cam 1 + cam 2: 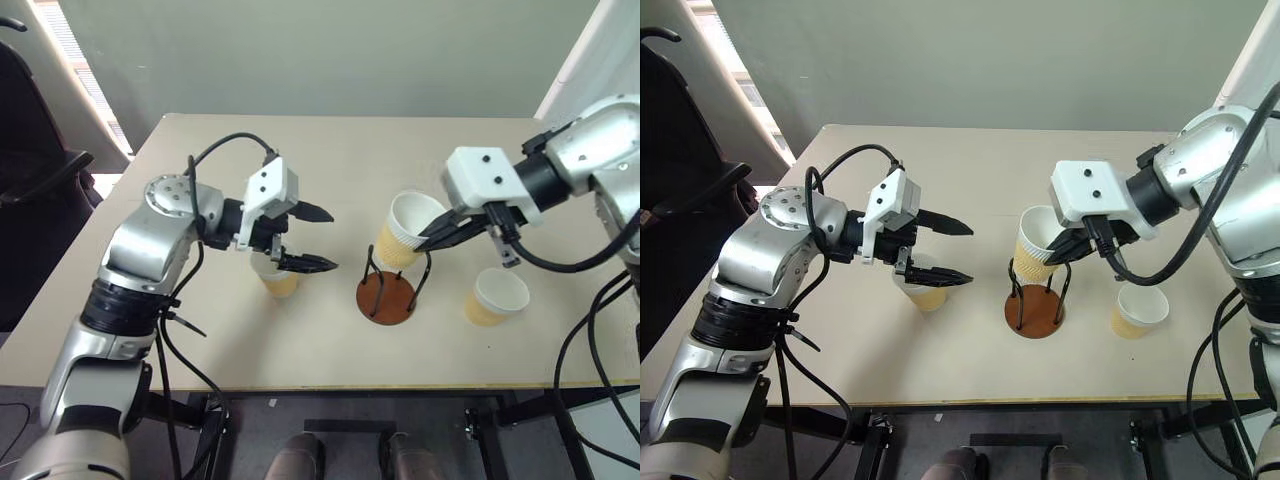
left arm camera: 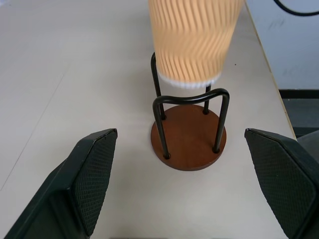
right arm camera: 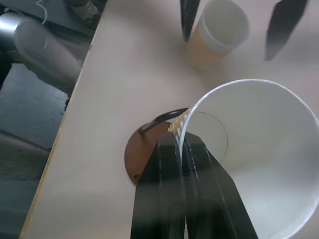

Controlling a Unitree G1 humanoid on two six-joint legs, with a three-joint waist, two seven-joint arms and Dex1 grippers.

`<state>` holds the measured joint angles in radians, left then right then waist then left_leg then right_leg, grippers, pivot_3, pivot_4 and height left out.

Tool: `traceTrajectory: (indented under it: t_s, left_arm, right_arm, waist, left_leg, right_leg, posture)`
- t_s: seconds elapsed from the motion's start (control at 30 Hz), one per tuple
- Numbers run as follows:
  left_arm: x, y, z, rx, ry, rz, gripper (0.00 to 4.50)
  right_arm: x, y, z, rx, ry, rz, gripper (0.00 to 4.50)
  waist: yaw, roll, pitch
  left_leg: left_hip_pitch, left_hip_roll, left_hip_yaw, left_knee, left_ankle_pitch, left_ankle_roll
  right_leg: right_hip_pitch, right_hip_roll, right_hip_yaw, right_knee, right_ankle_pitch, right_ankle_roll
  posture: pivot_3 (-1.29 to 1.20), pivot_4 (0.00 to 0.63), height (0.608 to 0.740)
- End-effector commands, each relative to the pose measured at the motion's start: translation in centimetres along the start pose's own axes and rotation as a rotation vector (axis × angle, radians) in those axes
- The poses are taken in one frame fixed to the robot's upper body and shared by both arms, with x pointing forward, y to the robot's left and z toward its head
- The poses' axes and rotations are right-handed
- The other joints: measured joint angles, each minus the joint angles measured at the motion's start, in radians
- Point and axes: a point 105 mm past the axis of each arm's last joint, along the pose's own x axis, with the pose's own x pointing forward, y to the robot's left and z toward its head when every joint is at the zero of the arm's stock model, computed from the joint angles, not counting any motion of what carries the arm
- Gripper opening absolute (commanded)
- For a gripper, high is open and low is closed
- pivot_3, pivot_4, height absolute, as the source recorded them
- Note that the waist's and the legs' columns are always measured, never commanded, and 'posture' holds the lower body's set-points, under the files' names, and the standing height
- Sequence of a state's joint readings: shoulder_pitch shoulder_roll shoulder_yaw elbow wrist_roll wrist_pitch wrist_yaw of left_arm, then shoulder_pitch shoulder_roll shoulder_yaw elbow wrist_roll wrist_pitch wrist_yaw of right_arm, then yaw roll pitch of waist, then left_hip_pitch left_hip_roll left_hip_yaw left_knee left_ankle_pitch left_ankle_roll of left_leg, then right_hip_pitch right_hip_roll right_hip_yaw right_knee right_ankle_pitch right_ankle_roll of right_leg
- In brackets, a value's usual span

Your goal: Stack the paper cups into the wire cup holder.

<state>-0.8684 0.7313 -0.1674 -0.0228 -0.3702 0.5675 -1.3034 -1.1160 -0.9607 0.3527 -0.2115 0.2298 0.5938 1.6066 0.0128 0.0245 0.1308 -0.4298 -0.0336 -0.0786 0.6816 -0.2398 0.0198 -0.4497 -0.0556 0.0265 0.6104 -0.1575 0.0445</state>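
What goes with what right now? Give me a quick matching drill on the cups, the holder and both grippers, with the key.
Things:
1. cup at the holder
2. cup under the left gripper
3. cup by the right edge
4. wire cup holder
5. left gripper

States:
a. empty, nothing seated on its base yet
b. pinched at the rim by the right gripper, tilted over the wire loops
c. open, holding nothing
d. standing alone on the table, beside the holder
e. standing on the table beneath open fingers

Pairs: 1-b, 2-e, 3-d, 4-a, 5-c
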Motion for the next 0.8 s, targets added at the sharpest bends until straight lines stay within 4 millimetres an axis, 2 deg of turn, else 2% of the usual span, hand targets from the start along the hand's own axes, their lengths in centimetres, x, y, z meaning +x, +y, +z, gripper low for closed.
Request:
traceTrajectory:
  t_s: [0.03, 0.23, 0.27, 0.37, 0.6, 0.7, 0.8]
  left_arm:
    - [-0.9, 0.2, 1.8, 0.064, -0.029, 0.026, 4.42]
    - [-0.8, 0.1, 1.8, 0.066, -0.029, 0.027, 4.42]
    - [-0.8, 0.1, 1.8, 0.066, -0.027, 0.026, 4.42]
    - [-0.8, 0.0, 1.7, 0.062, -0.022, 0.022, 4.42]
    - [-0.9, 0.0, 1.5, 0.063, -0.013, 0.034, 4.42]
    - [-1.2, -0.1, 1.7, 0.082, -0.002, 0.047, 4.42]
    - [-2.0, -0.5, 2.0, 0.099, 0.018, 0.064, 4.42]
  right_arm:
    - [-0.1, 0.0, -0.1, -0.037, 0.027, -0.013, 0.03]
    - [0.9, -0.2, -1.1, -0.056, 0.071, -0.011, 0.03]
    - [1.0, -0.2, -1.1, -0.053, 0.067, -0.011, 0.21]
    - [1.1, -0.3, -1.0, -0.046, 0.060, -0.017, 0.95]
    - [0.4, -1.2, -0.8, -0.007, 0.030, -0.091, 3.35]
    - [-0.9, -1.6, -0.5, 0.043, -0.010, -0.142, 4.40]
    - [-3.2, -1.9, -0.4, 0.124, -0.051, -0.229, 4.46]
  waist:
    - [0.000, 0.000, 0.000]
    - [0.000, 0.000, 0.000]
    - [0.000, 0.000, 0.000]
    - [0.000, 0.000, 0.000]
    - [0.000, 0.000, 0.000]
    - [0.000, 0.000, 0.000]
    - [0.000, 0.000, 0.000]
  left_leg:
    - [0.000, 0.000, 0.000, 0.000, 0.000, 0.000]
    - [0.000, 0.000, 0.000, 0.000, 0.000, 0.000]
    - [0.000, 0.000, 0.000, 0.000, 0.000, 0.000]
    - [0.000, 0.000, 0.000, 0.000, 0.000, 0.000]
    - [0.000, 0.000, 0.000, 0.000, 0.000, 0.000]
    - [0.000, 0.000, 0.000, 0.000, 0.000, 0.000]
    - [-0.001, 0.000, 0.000, 0.000, 0.000, 0.000]
  right_leg:
    - [0.000, 0.000, 0.000, 0.000, 0.000, 0.000]
    - [0.000, 0.000, 0.000, 0.000, 0.000, 0.000]
    - [0.000, 0.000, 0.000, 0.000, 0.000, 0.001]
    - [0.000, 0.000, 0.000, 0.000, 0.001, 0.001]
    - [0.000, 0.000, 0.000, 0.000, 0.001, 0.001]
    - [0.000, 0.000, 0.000, 0.000, 0.001, 0.001]
    - [0.000, 0.000, 0.000, -0.001, 0.001, 0.001]
  posture:
    - [0.00, 0.150, 0.740]
    - [0.00, 0.150, 0.740]
    - [0.00, 0.150, 0.740]
    - [0.00, 0.150, 0.740]
    - [0.00, 0.150, 0.740]
    - [0.00, 0.150, 0.740]
    - [0.00, 0.150, 0.740]
